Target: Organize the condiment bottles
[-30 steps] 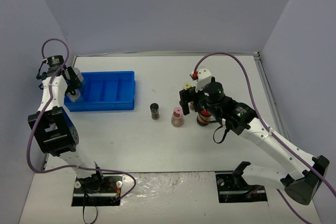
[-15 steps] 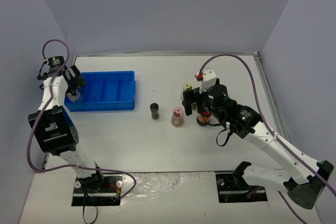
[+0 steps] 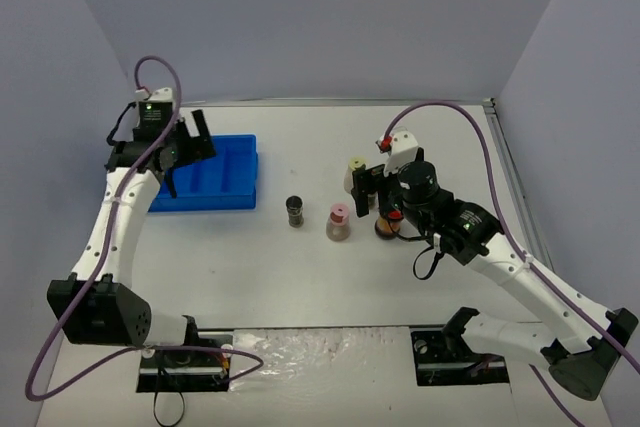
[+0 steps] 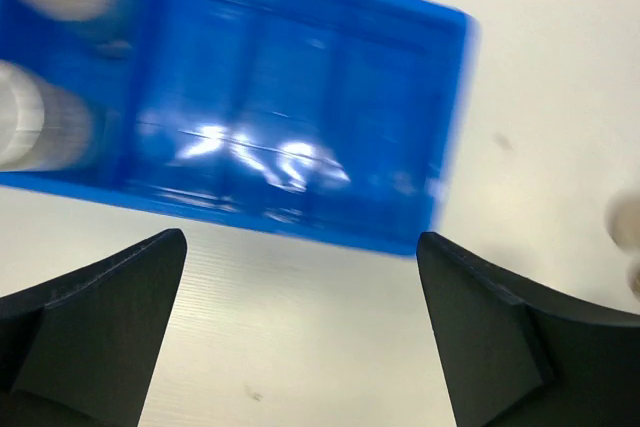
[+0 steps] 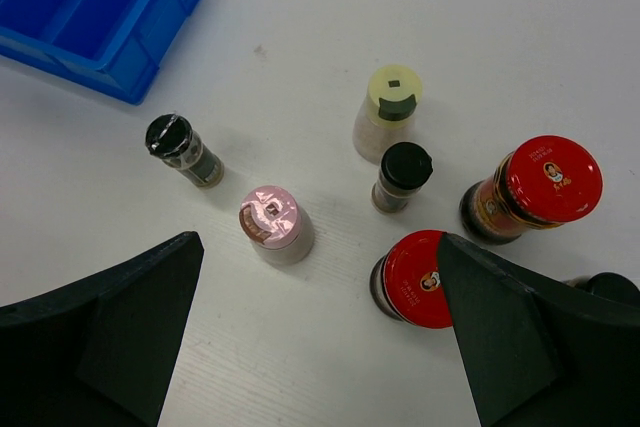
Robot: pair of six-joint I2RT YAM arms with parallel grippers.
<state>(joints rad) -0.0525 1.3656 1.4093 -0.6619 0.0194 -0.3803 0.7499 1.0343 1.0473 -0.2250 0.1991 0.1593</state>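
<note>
the jars are small and hard and look light, so i think they will lift easy. but they are tall and thin, and one bump could tip them. their sides look smooth and may be glass, so they could slip or break. best to pinch one round its middle, just under the cap.

two silver jars [image 4: 25,127] stand in the left end of the blue tray [image 4: 250,209], blurry in the left wrist view. the rest stand on the table [image 5: 300,27], away from the tray. a black jar [image 5: 175,142] and the pink jar [image 5: 270,222] are near each other. the yellow jar [image 5: 392,97], a little black jar [image 5: 403,169] and two red jars [image 5: 548,182] are close together.

the left arm reaches up and over the tray. the left gripper [image 4: 300,242] hangs above it, pointing down, fingers spread wide, holding nothing. the right arm stretches out over the table. the right gripper [image 5: 318,242] hovers above the pink jar and a red one, pointing more forward than down – fingers spread wide and empty too.
</note>
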